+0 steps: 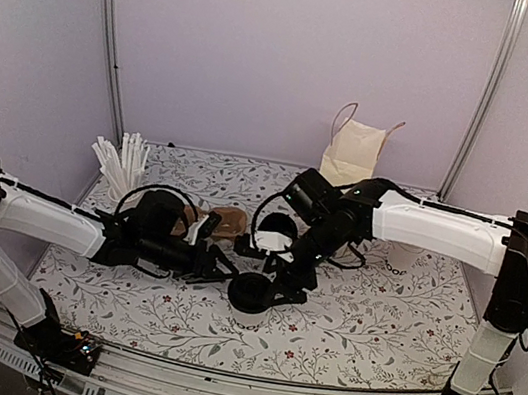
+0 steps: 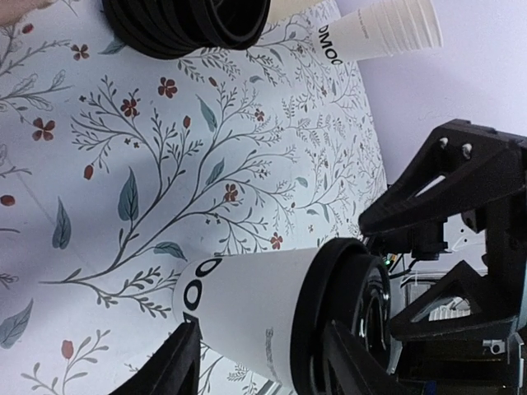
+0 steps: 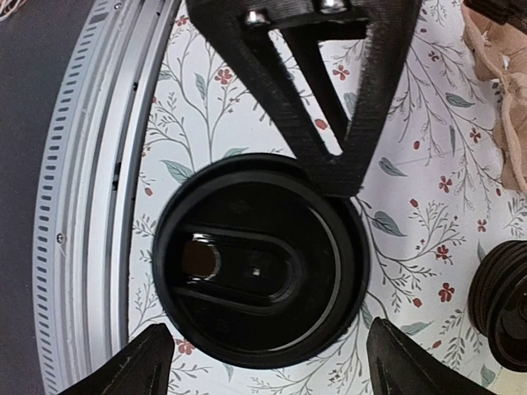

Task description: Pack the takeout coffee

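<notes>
The right gripper (image 3: 265, 327) hangs straight above the takeout coffee (image 3: 259, 267), jaws wide, one fingertip past each side of the black lid and neither touching it; the cup stands upright, so its long axis points up at this gripper. The left gripper (image 2: 263, 329) comes in level from the cup's left, jaws about half apart and holding nothing. In its wrist view one fingertip lies toward the cup's lettered base and the other at the lid end, and from above its tip overlaps the lid rim, though I cannot tell whether it touches. Both are right at the cup, the right over it and the left beside it. The metal rail (image 3: 90, 206) at the table's near edge runs close on the cup's near side. A stack of black lids (image 3: 502, 304) sits just behind the cup and crumpled brown paper (image 3: 502, 90) behind-left. The paper bag (image 1: 358, 152) stands well behind the cup, so I judge a lift has open room upward and to the front.
</notes>
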`<state>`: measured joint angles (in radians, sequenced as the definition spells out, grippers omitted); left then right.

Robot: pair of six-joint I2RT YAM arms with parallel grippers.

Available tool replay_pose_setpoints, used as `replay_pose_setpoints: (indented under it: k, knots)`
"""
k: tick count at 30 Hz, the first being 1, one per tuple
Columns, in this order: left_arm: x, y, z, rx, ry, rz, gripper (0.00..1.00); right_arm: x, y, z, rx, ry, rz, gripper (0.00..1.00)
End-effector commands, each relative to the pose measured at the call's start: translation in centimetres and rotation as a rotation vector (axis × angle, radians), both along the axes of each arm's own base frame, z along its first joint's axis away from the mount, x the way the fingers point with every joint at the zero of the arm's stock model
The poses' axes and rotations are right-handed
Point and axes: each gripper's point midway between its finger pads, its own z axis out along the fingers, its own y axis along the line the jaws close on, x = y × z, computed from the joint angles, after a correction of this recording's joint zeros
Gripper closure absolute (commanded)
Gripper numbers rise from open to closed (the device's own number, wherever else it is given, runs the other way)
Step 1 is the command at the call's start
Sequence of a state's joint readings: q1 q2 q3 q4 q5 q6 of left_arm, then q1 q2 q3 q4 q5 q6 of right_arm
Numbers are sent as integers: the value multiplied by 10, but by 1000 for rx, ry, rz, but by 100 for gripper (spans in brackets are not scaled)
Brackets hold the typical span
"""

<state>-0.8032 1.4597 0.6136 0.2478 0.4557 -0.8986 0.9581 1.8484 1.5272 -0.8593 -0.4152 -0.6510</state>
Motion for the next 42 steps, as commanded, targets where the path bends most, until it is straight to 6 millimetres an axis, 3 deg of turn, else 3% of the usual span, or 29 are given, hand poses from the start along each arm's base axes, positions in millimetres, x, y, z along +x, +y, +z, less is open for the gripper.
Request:
replay_pose_setpoints:
  k: [1, 9, 15, 21, 30, 36, 42]
  knots:
    - [3, -8, 7, -31, -22, -17, 47, 14, 7, 4, -4, -94, 15, 14]
    - [5, -6, 6, -26, -29, -15, 48, 11, 11, 0, -34, -100, 32, 13]
    - [12, 15, 26, 20, -97, 49, 36, 1, 5, 23, -2, -106, 65, 11]
    - [-9, 30, 22, 24, -56, 41, 34, -5, 8, 35, 31, -140, 127, 10]
    - [-37, 21, 16, -23, 7, -38, 40, -20, 33, 10, -33, -186, 236, 1]
    - [-34, 10, 15, -39, -3, -78, 43, -23, 36, -5, -59, -186, 257, 2]
    - [-29, -5, 7, -43, 9, -123, 45, -16, 36, -15, -83, -185, 193, 10]
